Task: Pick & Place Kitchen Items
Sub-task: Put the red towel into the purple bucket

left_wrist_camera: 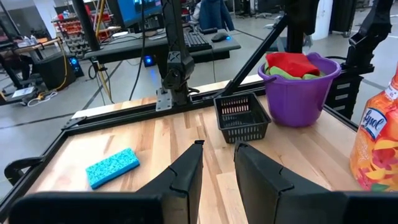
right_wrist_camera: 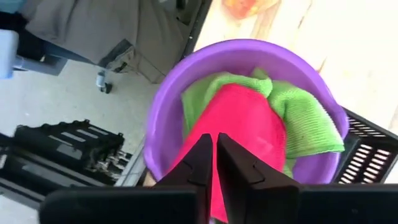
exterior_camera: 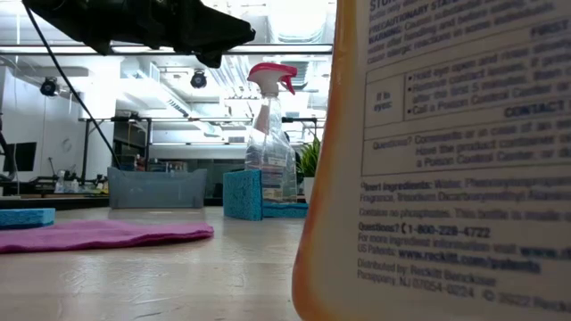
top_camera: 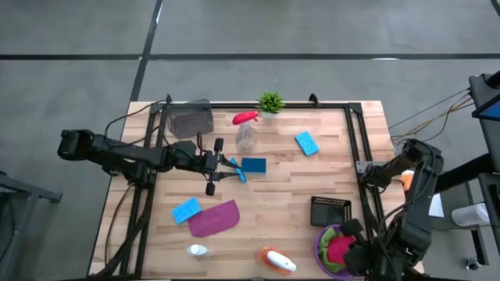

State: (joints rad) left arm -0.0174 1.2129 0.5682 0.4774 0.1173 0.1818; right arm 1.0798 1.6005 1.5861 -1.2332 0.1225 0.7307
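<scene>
My left gripper (top_camera: 224, 166) hangs above the table's middle, open by a narrow gap and empty (left_wrist_camera: 218, 165). Just beyond its tips, one blue sponge (top_camera: 254, 165) lies flat and a second (exterior_camera: 243, 194) stands on edge beside it. A red-topped clear spray bottle (top_camera: 246, 131) stands behind them. My right gripper (right_wrist_camera: 215, 142) is shut over a purple bucket (right_wrist_camera: 163, 112) at the near right. The bucket holds a magenta cloth (right_wrist_camera: 242, 121) on a green cloth (right_wrist_camera: 305, 124). My right gripper points down at the magenta cloth's middle (right_wrist_camera: 236, 134) in the bucket. I cannot tell whether its shut tips touch the cloth.
Another blue sponge (top_camera: 306, 143) lies far right and one more (top_camera: 186, 210) by a purple cloth (top_camera: 214, 219). There is a grey bin (top_camera: 191, 121) at the far left, a potted plant (top_camera: 270, 101), a black basket (top_camera: 330, 211), a white bottle (top_camera: 198, 250) and an orange bottle (top_camera: 277, 261) at the near edge.
</scene>
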